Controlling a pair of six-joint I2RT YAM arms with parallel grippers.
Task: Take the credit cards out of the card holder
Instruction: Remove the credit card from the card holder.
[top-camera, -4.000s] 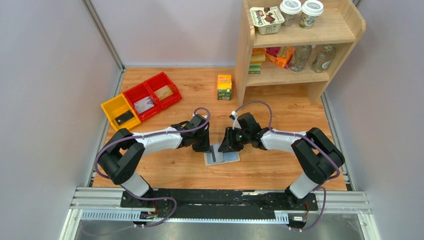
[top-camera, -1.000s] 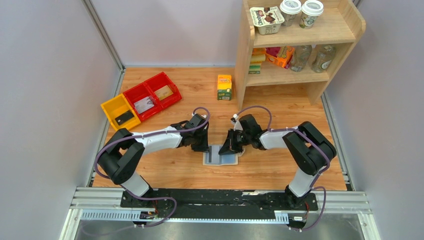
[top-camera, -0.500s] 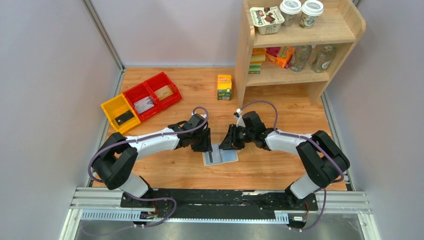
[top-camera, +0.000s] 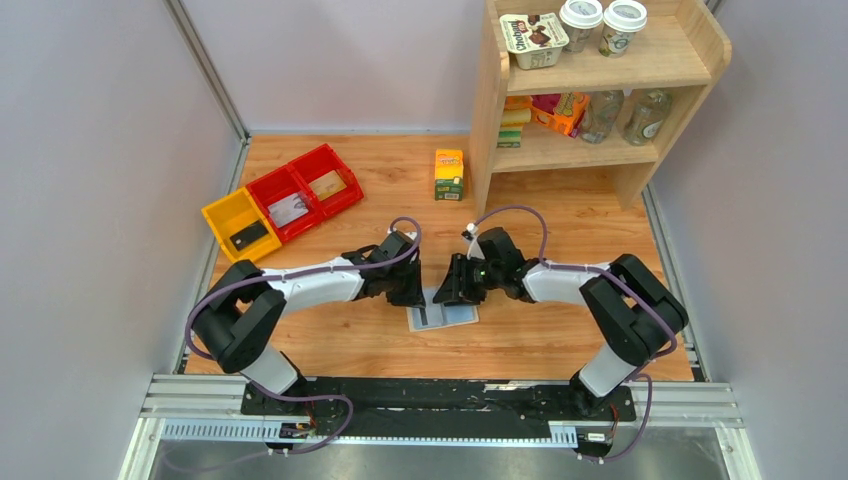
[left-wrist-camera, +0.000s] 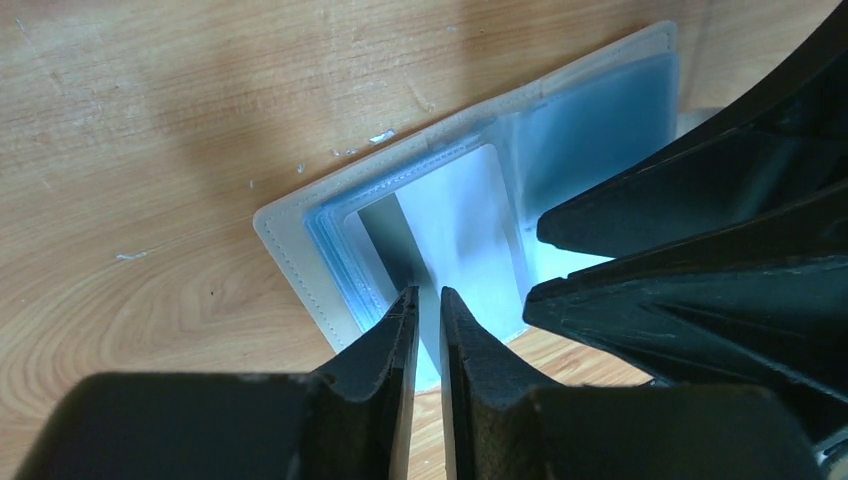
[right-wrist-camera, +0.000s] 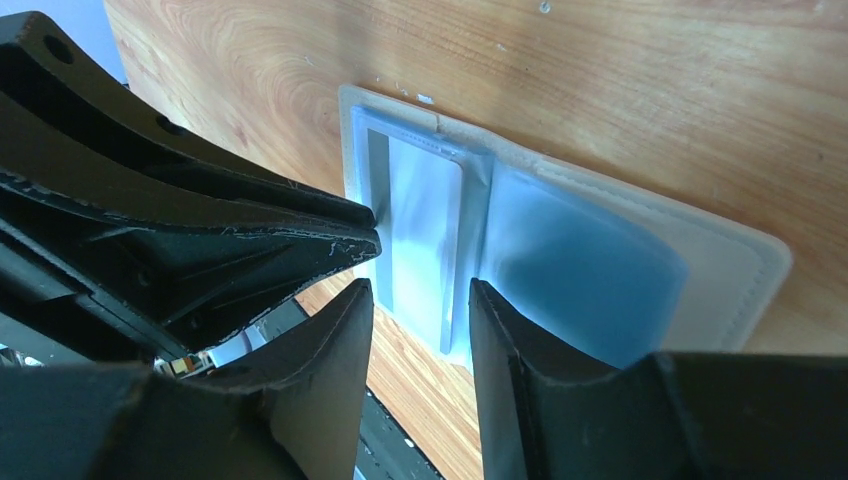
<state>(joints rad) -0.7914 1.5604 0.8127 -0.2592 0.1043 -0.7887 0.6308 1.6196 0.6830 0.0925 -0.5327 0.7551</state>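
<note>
A: Left gripper (left-wrist-camera: 428, 306), go.
B: Its fingers are standing a thin slit apart, tips pointing down onto a short end of the credit card (left-wrist-camera: 455, 225). I can't tell if they're pinching that edge or just touching it.
A: Right gripper (right-wrist-camera: 418, 300)?
B: Its jaws are gaping clearly, with nothing between them. They're hovering over the card's inner long edge, beside the fold. The tips are facing the left gripper's tips, very close, both above the same page.
A: Where's the card holder (top-camera: 462, 316) sitting?
B: It's lying spread open, blue inside up, flat on the wooden table (top-camera: 360, 335), right under both grippers and roughly midway between the two arms.
A: Which way is it running?
B: In the top view the long axis is going left-right, with the right end tilting slightly away from the bases. The fold is running near-far across the middle.
A: And the card?
B: It's sitting in the left-hand page under a clear sleeve. Its long axis is lying along the fold, so crosswise to the holder. The dark stripe (left-wrist-camera: 385, 228) is running along its outer long edge, away from the fold. The right-hand page is showing only blue.
A: Surroundings, quick.
B: Red bins (top-camera: 304, 186) and a yellow bin (top-camera: 228, 212) are sitting well apart at the far left, with a flat item in each. A wooden shelf (top-camera: 487, 110) is standing at the far right.
</note>
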